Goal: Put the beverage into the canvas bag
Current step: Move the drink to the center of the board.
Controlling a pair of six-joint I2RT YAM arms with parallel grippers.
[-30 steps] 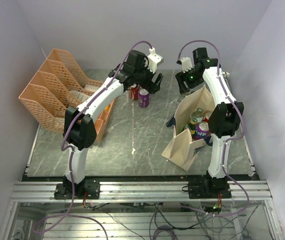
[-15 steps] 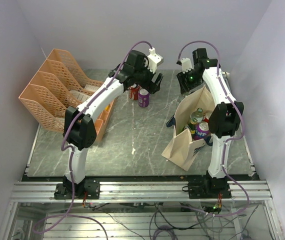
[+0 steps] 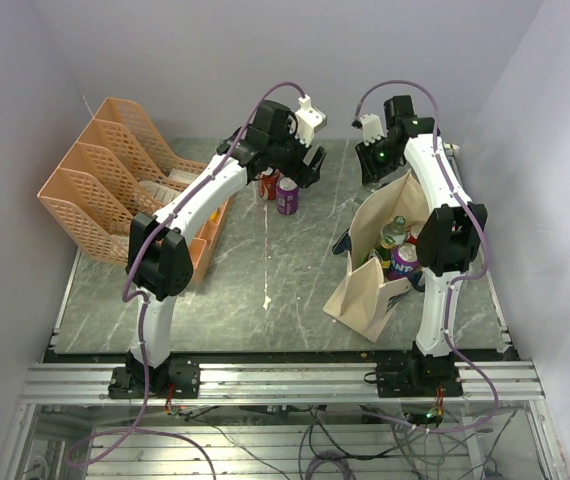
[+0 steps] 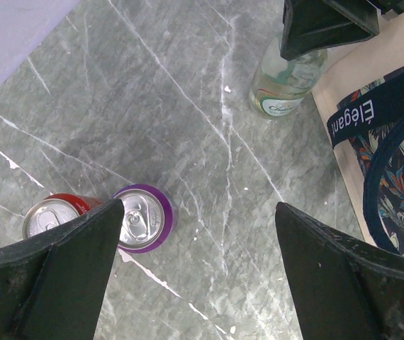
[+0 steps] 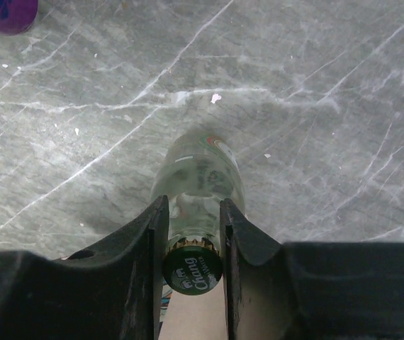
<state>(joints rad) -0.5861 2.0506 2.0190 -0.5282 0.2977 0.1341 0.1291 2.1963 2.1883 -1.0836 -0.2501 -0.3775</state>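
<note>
A clear glass bottle (image 5: pixel 200 177) with a green cap (image 5: pixel 192 268) stands on the marble table just behind the canvas bag (image 3: pixel 375 275). My right gripper (image 5: pixel 192 234) is shut on its neck, one finger pressed against each side below the cap. The left wrist view shows the same bottle (image 4: pixel 287 78) under the right gripper's fingers (image 4: pixel 327 25), beside the bag (image 4: pixel 379 142). My left gripper (image 4: pixel 198 269) hangs wide open over bare table, next to a purple can (image 4: pixel 144 218) and a red can (image 4: pixel 53 216). Inside the bag are another bottle (image 3: pixel 393 233) and a purple can (image 3: pixel 403 260).
Orange plastic file trays (image 3: pixel 115 180) stand at the back left. The purple can (image 3: pixel 287 196) and red can (image 3: pixel 268 184) sit at the back centre under the left arm. White walls close in the table on three sides.
The right gripper's jaws have narrowed onto the bottle's neck. Neither arm has shifted noticeably, and the left gripper stays open.
</note>
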